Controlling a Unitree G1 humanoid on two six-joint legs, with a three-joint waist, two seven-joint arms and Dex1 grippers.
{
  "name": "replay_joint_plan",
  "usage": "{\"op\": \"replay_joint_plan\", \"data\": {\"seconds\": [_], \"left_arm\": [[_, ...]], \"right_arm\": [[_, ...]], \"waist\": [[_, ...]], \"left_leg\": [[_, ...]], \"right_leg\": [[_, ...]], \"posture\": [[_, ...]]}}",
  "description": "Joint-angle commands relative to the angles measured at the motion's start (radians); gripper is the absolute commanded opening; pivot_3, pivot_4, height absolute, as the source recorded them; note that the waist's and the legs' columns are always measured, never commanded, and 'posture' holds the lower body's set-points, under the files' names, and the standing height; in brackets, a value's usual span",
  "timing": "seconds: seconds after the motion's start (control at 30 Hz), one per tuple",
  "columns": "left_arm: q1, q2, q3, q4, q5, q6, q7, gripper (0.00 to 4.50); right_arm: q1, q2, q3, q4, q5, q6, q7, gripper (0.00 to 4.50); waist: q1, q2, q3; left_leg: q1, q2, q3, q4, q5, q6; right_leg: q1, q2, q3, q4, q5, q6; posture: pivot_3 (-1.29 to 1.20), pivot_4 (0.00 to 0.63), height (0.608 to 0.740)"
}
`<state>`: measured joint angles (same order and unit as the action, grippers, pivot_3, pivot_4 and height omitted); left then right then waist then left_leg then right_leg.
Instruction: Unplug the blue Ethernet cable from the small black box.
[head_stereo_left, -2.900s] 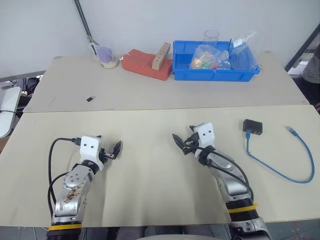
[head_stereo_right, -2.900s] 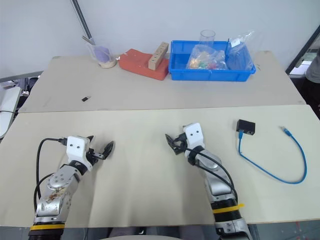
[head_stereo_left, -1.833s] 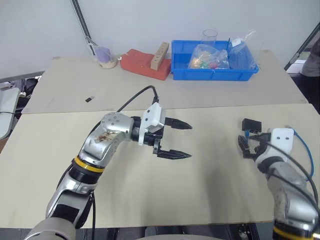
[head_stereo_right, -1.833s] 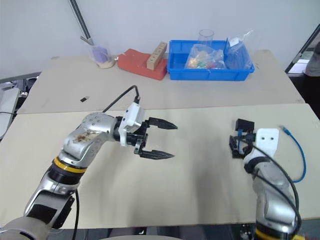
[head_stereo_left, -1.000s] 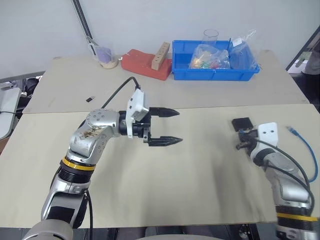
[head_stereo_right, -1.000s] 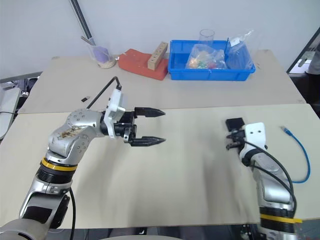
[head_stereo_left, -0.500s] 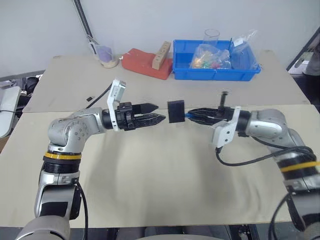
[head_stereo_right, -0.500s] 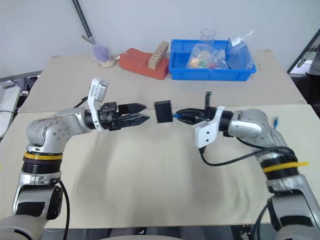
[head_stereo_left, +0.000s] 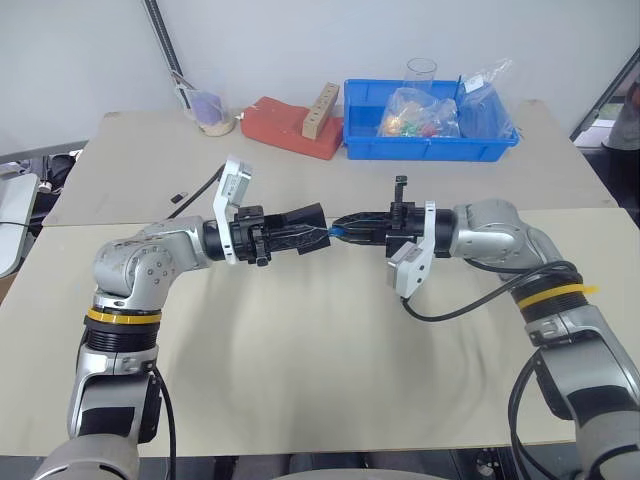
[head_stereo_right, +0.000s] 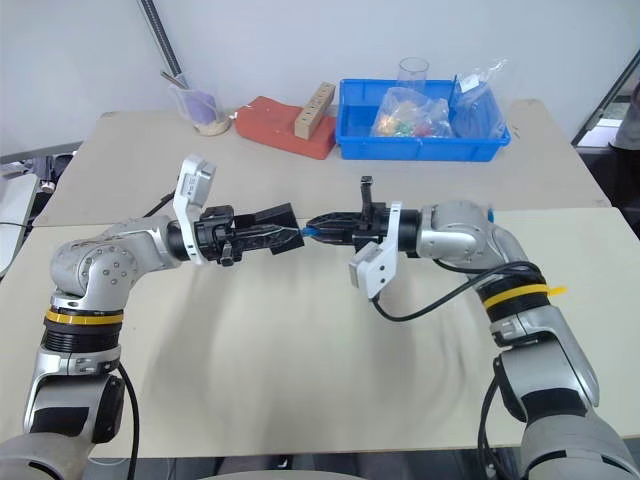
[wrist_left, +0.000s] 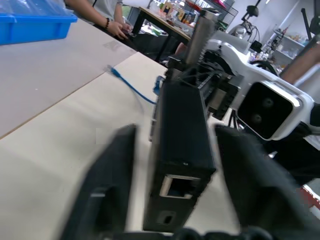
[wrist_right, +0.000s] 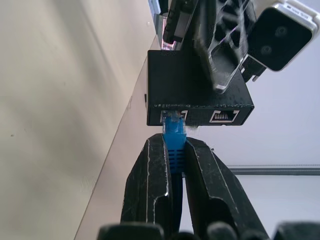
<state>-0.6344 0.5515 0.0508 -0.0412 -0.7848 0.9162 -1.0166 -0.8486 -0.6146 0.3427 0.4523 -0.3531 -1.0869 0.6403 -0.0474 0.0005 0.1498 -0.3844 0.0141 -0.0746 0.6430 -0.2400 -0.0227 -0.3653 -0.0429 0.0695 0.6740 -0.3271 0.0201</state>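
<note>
Above the middle of the near table, the small black box (head_stereo_left: 311, 215) is held in the air between my two grippers. My left gripper (head_stereo_left: 300, 232) reaches in from the left and is closing around the box, one finger on each side (wrist_left: 182, 135). My right gripper (head_stereo_left: 340, 225) points at it from the right. It is shut on the blue Ethernet cable (wrist_right: 174, 134) at its plug, which sits in one socket of the box (wrist_right: 197, 85). The neighbouring socket is empty. A loose stretch of blue cable (wrist_left: 131, 86) lies on the table behind.
On the far table stand a blue bin (head_stereo_left: 430, 148) with plastic bags, a red block (head_stereo_left: 295, 128) with a wooden strip on it, and a cup (head_stereo_left: 215, 115). A tiny black clip (head_stereo_left: 181, 197) lies near the seam between the tables. A person's arm (wrist_left: 107, 15) rests beyond the bin.
My right gripper has carried the box, hanging on the plug, further left to the left gripper. The left gripper, open and apart from the box before, is now closing around it.
</note>
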Motion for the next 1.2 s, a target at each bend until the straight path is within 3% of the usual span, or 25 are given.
{"op": "replay_joint_plan", "data": {"seconds": [0.03,0.1,0.2,0.3,0.4,0.53,0.63,0.8,1.13,1.2], "left_arm": [[0.003,0.014,0.029,-0.052,-0.027,-0.003,-0.006,0.58],[0.005,0.018,0.026,-0.06,-0.021,-0.009,-0.005,0.59],[0.003,0.034,0.007,-0.06,0.012,-0.043,-0.024,0.59],[-0.005,0.048,-0.011,-0.063,0.027,-0.075,-0.062,0.59],[-0.013,0.058,-0.021,-0.054,0.038,-0.097,-0.092,0.59],[-0.024,0.074,-0.062,-0.037,0.077,-0.141,-0.149,0.59],[-0.039,0.069,-0.07,-0.026,0.089,-0.158,-0.168,0.59],[-0.046,0.066,-0.079,-0.03,0.1,-0.17,-0.181,0.59],[-0.042,0.069,-0.077,-0.066,0.089,-0.151,-0.176,0.59],[-0.042,0.072,-0.076,-0.067,0.089,-0.15,-0.179,0.59]], "right_arm": [[-0.037,0.0,0.003,-0.001,0.05,-0.003,0.008,0.03],[-0.039,-0.007,0.022,-0.011,0.116,0.019,0.055,1.07],[-0.027,-0.041,0.074,-0.068,0.299,0.137,0.227,2.12],[0.024,-0.108,0.079,-0.246,0.593,0.546,0.482,3.14],[0.025,-0.137,0.048,-0.362,0.729,0.873,0.568,3.14],[-0.069,-0.158,0.004,-0.421,0.992,1.537,0.605,3.14],[-0.116,-0.124,-0.015,-0.422,1.049,1.775,0.577,3.14],[-0.154,-0.06,-0.034,-0.44,1.06,1.956,0.555,3.14],[-0.143,-0.01,-0.033,-0.431,0.996,1.969,0.584,3.14],[-0.14,-0.01,-0.031,-0.432,0.988,1.967,0.598,2.58]], "waist": [[0.0,0.0,0.0],[0.001,0.0,0.0],[0.002,0.0,0.0],[0.003,0.0,0.0],[0.004,0.0,0.0],[0.002,0.0,0.0],[0.004,0.0,0.0],[0.004,0.0,0.0],[0.004,0.0,0.0],[0.004,0.0,0.0]], "left_leg": [[0.0,0.0,0.0,0.0,0.0,0.0],[0.0,0.0,0.0,0.0,0.0,0.0],[0.0,0.0,0.0,0.0,0.0,0.0],[-0.001,0.0,-0.001,0.0,0.0,0.0],[-0.001,0.0,-0.002,0.0,0.0,0.0],[0.0,0.0,-0.003,0.0,0.0,0.001],[-0.001,0.0,-0.003,0.0,0.0,0.001],[-0.004,0.0,-0.003,0.0,-0.001,0.001],[-0.004,0.0,-0.003,0.0,-0.001,0.001],[-0.004,0.0,-0.003,0.0,-0.001,0.001]], "right_leg": [[0.0,0.0,0.0,0.0,0.0,0.0],[0.0,0.0,0.0,0.0,0.0,0.0],[0.0,0.0,0.0,0.0,0.0,0.0],[0.0,0.0,-0.001,0.0,0.0,0.0],[0.0,0.0,-0.001,0.0,0.0,0.0],[0.0,0.0,-0.001,0.0,0.0,0.0],[-0.001,0.0,-0.001,-0.001,0.0,0.0],[-0.003,0.0,-0.002,0.0,0.0,0.0],[-0.004,0.0,-0.002,0.001,0.0,0.0],[-0.004,0.0,-0.002,0.001,0.0,0.0]], "posture": [[0.0,0.15,0.74],[0.0,0.15,0.74],[0.0,0.15,0.74],[0.0,0.15,0.74],[0.0,0.15,0.74],[0.0,0.15,0.74],[0.0,0.15,0.74],[0.0,0.15,0.74],[0.0,0.15,0.74],[0.0,0.15,0.74]]}}
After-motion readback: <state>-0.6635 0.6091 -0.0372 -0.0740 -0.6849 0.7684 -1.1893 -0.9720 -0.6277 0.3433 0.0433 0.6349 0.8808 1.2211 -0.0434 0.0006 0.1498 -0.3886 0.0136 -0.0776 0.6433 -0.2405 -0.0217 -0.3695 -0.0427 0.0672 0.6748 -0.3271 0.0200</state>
